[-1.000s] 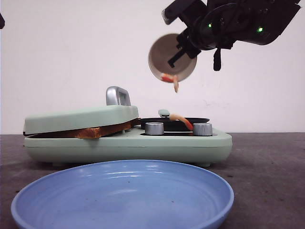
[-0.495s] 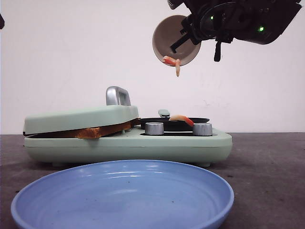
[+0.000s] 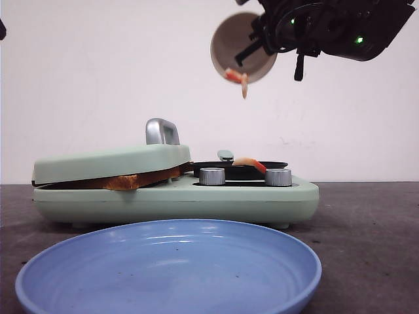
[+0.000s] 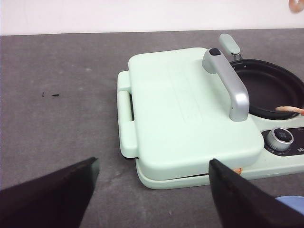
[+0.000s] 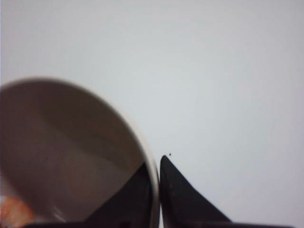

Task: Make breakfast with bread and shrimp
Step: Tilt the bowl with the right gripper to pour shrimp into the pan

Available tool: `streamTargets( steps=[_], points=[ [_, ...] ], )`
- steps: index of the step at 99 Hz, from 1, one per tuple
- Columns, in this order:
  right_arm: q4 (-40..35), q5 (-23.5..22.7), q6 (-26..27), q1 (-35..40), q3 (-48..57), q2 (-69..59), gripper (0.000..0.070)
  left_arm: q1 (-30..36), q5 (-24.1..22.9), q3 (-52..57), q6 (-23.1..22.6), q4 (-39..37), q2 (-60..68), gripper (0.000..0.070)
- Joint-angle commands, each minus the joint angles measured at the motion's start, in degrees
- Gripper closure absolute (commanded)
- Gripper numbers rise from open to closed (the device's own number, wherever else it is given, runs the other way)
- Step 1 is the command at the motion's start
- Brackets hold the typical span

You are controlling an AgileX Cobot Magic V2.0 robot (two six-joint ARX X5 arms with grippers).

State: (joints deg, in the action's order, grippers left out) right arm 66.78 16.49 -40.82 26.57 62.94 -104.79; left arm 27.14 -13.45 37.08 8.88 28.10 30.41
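Observation:
My right gripper (image 3: 252,47) is high above the appliance, shut on the rim of a tilted beige bowl (image 3: 241,42); one finger is inside the rim and one outside (image 5: 156,183). One shrimp (image 3: 238,79) hangs at the bowl's lower lip and also shows in the right wrist view as the shrimp (image 5: 12,212). Another shrimp (image 3: 251,162) lies in the black pan (image 4: 270,90). Toasted bread (image 3: 139,178) sits under the mint-green lid (image 4: 183,111), only its crust edge showing. My left gripper (image 4: 152,190) hovers open near the lid's front corner, holding nothing.
The mint-green breakfast maker (image 3: 196,199) has a silver lid handle (image 4: 231,83) and two silver knobs (image 3: 212,176). A big blue plate (image 3: 78,261) stands on the dark table in front of it. A white wall is behind.
The right gripper has lifted the tilted bowl higher and slightly right. The shrimp at its lip still hangs there. The shrimp in the pan has settled lower.

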Motion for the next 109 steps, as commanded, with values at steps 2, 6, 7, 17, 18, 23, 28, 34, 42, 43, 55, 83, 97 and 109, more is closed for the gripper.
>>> streamTargets(
  steps=[2, 6, 7, 17, 18, 23, 28, 34, 42, 43, 55, 83, 97, 109],
  points=[
    [-0.3, 0.0, 2.7, 0.2, 0.3, -0.9, 0.0692, 0.3, 0.0, 0.4, -0.7, -0.4, 0.3, 0.0276],
    [-0.3, -0.1, 3.6, 0.0, -0.5, -0.9, 0.0692, 0.3, 0.0, 0.4, -0.7, -0.4, 0.3, 0.0276],
    [-0.3, -0.2, 3.8, 0.0, -0.7, -0.9, 0.0692, 0.3, 0.0, 0.4, -0.7, -0.4, 0.3, 0.0276],
    [2.4, -1.6, 4.8, -0.2, -4.2, -0.9, 0.0693, 0.3, 0.0, 0.4, -0.7, -0.3, 0.3, 0.0276],
    [3.1, -1.7, 5.0, -0.2, -4.7, -0.9, 0.0693, 0.3, 0.0, 0.4, -0.7, -0.3, 0.3, 0.0276],
    [6.7, -2.9, 6.0, -0.5, -7.0, -0.9, 0.0693, 0.3, 0.0, 0.4, -0.8, -0.1, 0.3, 0.0276],
    [9.4, -4.3, 6.1, -0.7, -8.7, -1.0, 0.0692, 0.3, 0.0, 0.4, -0.9, 0.3, 0.3, 0.0276],
    [10.9, -4.5, 6.8, -0.7, -9.5, -1.4, 0.0693, 0.3, 0.0, 0.4, -0.9, 0.7, 0.3, 0.0276],
    [9.7, -5.1, 7.3, -1.0, -9.6, -1.8, 0.0692, 0.3, 0.0, 0.4, -0.9, 1.1, 0.3, 0.0276],
    [9.6, -5.1, 7.2, -0.9, -9.6, -1.8, 0.0693, 0.3, 0.0, 0.4, -0.9, 1.1, 0.3, 0.0276],
    [10.7, -4.9, 6.9, -0.9, -9.6, -2.0, 0.0692, 0.3, 0.0, 0.4, -0.9, 0.9, 0.3, 0.0276],
    [11.7, -6.8, 0.2, 1.1, -10.0, -4.3, 0.0693, 0.3, 0.0, 0.4, -2.9, 1.1, 0.3, 0.0277],
    [11.8, -5.6, -5.7, 1.1, -10.1, -6.1, 0.0693, 0.3, 0.0, 0.4, -3.5, 1.2, 0.3, 0.0276],
    [11.9, -3.6, -11.2, 1.4, -10.1, -6.0, 0.0694, 0.3, 0.0, 0.4, -3.6, 1.4, 0.3, 0.0277]
  ],
)
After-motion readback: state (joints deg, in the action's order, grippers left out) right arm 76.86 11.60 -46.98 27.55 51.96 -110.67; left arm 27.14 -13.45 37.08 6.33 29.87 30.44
